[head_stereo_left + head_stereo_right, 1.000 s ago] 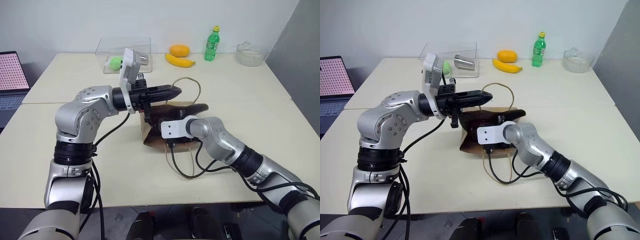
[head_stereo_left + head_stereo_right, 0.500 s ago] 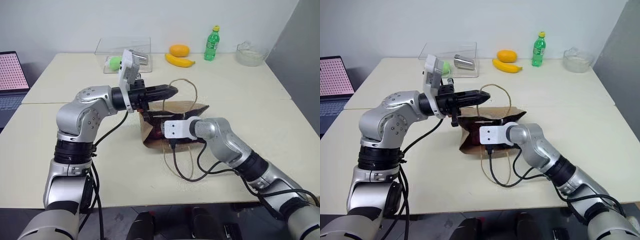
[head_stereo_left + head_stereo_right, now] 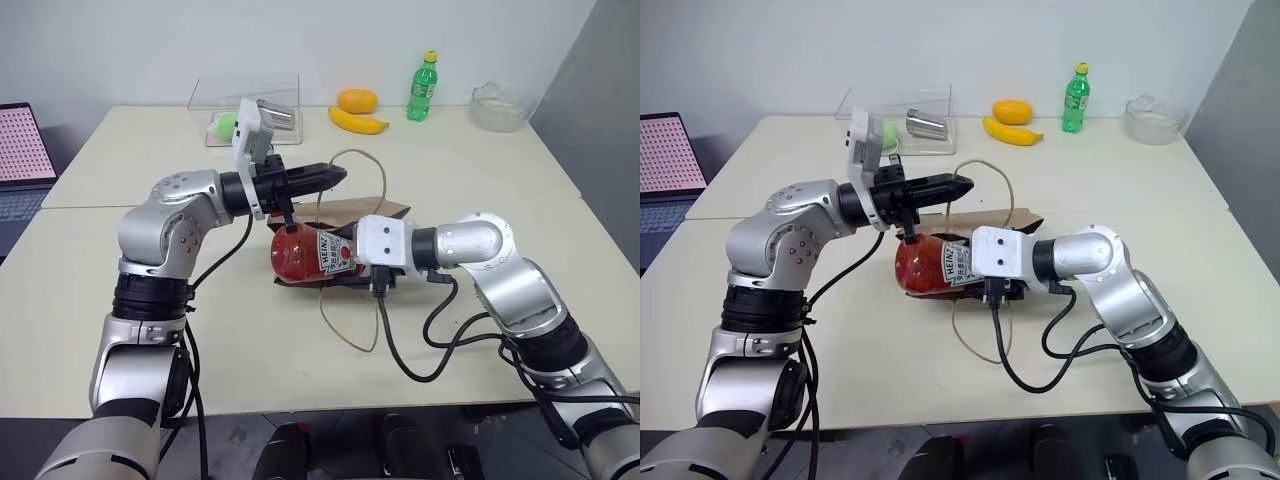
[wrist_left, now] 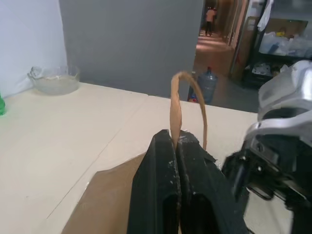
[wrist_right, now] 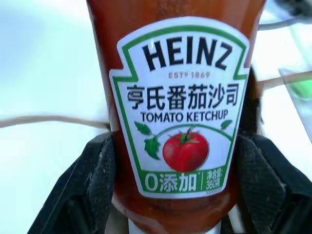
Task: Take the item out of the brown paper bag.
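At the near centre of the cream-coloured tabletop (image 3: 90, 300), the robot's right gripper (image 3: 345, 255) is clamping the small red ketchup bottle (image 3: 305, 252) with the white-and-dark label, its two black fingers (image 5: 92, 180) pressing on either side of the bottle's body. The bottle is lying roughly level, its rounded red end pointing toward nine o'clock, and it is showing mostly clear of the brown kraft paper bag (image 3: 385, 211), which is standing open just beneath it. A thin tan loop handle (image 3: 350, 325) is trailing on the table at six o'clock from the bottle, beside a black cable (image 3: 410, 350) hanging from the right wrist.

Just beyond the bottle, at about eleven o'clock from it, the left gripper (image 3: 335, 175) is pointing level toward three o'clock with its black fingers (image 4: 165, 195) pressed together, pinching the bag's other tan loop handle (image 3: 370, 170), which is arching upward past the fingertips.

Further back, at twelve o'clock, a clear plastic box (image 3: 225, 100) is sitting with a green ball (image 3: 222, 124) and a metal cup (image 3: 280, 112) inside. Near it, toward one o'clock, a yellow banana (image 3: 358, 122) and an orange fruit (image 3: 358, 99) are lying side by side, then a green soda bottle (image 3: 424, 87) is standing upright, and a clear glass bowl (image 3: 497, 105) is sitting at two o'clock. At nine o'clock, off the table edge, a laptop (image 3: 20, 160) is showing a pink screen.
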`<state>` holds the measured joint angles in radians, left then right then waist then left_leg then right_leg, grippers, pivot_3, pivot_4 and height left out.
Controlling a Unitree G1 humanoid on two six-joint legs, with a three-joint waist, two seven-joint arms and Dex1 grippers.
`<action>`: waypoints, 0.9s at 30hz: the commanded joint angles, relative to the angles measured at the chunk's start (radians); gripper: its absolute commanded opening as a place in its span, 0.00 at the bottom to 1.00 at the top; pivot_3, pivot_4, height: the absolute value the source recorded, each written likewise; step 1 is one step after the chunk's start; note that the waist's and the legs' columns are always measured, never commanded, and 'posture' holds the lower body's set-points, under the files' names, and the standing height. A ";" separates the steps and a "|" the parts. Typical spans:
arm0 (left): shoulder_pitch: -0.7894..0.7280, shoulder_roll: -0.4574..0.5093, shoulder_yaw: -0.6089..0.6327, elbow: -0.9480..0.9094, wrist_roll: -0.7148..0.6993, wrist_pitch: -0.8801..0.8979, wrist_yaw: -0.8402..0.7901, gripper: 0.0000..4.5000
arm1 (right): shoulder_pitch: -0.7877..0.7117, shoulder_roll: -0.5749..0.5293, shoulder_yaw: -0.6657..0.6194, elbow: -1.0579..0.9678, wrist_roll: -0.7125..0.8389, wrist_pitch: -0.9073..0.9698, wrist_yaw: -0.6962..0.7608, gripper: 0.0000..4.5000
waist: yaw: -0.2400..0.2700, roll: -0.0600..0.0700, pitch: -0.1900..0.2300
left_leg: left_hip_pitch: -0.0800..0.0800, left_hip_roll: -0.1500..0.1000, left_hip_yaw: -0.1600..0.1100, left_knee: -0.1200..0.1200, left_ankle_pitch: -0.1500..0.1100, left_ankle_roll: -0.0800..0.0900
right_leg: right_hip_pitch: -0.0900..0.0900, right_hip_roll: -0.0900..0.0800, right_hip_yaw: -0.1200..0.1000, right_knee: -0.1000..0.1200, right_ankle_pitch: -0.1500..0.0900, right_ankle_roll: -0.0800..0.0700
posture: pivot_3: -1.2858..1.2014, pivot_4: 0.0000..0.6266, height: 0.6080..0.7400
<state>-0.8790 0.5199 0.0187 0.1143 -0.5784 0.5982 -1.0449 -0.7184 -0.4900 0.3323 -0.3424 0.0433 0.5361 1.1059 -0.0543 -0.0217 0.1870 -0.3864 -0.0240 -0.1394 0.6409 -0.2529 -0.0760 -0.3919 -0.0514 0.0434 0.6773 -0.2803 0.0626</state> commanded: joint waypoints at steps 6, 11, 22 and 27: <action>-0.020 -0.022 0.010 0.032 0.026 -0.019 0.025 0.00 | -0.064 0.028 -0.334 -0.216 0.460 0.310 -0.063 0.69 | 0.003 0.001 0.000 | 0.000 0.000 -0.001 0.000 0.000 0.000 | 0.000 0.000 0.000 0.000 0.000 0.000 | 0.52 0.24 1.00; -0.022 -0.028 0.003 0.052 0.044 -0.032 0.022 0.00 | -0.147 0.069 -0.548 -0.245 0.739 0.498 -0.249 0.69 | 0.004 0.001 0.001 | 0.000 0.000 0.000 0.000 0.000 0.000 | -0.001 0.000 0.000 0.001 0.000 0.000 | 0.52 0.24 1.00; -0.047 -0.014 0.017 0.065 0.038 -0.008 0.011 0.00 | 0.100 -0.414 -0.633 -0.090 0.443 0.227 -0.326 0.69 | 0.022 0.001 0.001 | -0.007 -0.002 0.000 0.001 0.000 0.001 | -0.004 -0.001 -0.001 -0.001 0.000 0.000 | 0.52 0.24 1.00; -0.046 -0.023 0.016 0.064 0.040 -0.011 0.013 0.00 | 0.332 -0.582 -0.405 0.105 0.116 -0.091 -0.296 0.69 | 0.016 0.001 0.001 | -0.012 -0.002 0.004 0.003 0.000 0.001 | -0.012 -0.002 0.002 0.003 0.000 0.001 | 0.52 0.24 1.00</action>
<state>-0.9016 0.5006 0.0222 0.2018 -0.5298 0.5903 -1.0333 -0.3864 -1.0401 -0.1113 -0.2564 0.2567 0.5694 0.8007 -0.0379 -0.0207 0.1883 -0.3989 -0.0260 -0.1351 0.6440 -0.2529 -0.0755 -0.4050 -0.0529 0.0457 0.6801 -0.2803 0.0633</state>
